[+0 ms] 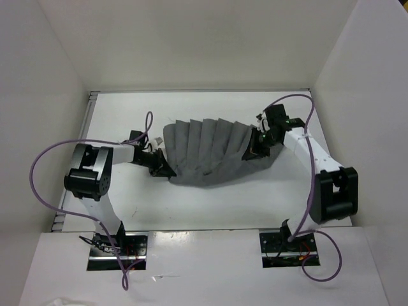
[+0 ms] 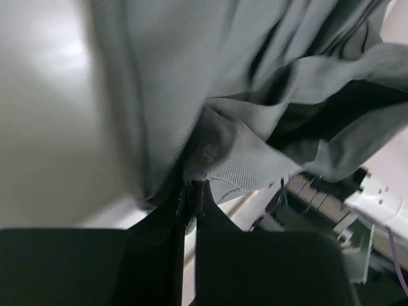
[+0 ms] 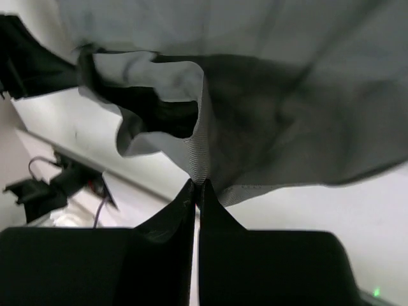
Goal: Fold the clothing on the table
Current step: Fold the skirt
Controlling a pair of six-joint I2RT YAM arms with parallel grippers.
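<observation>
On the white table [image 1: 191, 207], near its middle, the grey pleated skirt [image 1: 205, 152] is spread fan-wise between the two arms. Its pleats run from a jagged far edge down to a curved near edge, which casts a thin shadow on the tabletop.

The left gripper [image 1: 164, 167] is closed tight on the skirt's left side. In the left wrist view its dark fingers [image 2: 167, 223] meet with a bunched fold of cloth pinched at their tips, and the rest drapes away in loose folds.

The right gripper [image 1: 252, 150] is likewise clamped on the skirt's right side. In the right wrist view its fingers [image 3: 175, 213] press together on a thin doubled edge, and beside it the layers gape open over a dark hollow.

Purple cables [image 1: 39, 172] loop from both arms, and white walls [image 1: 357, 70] enclose the table.
</observation>
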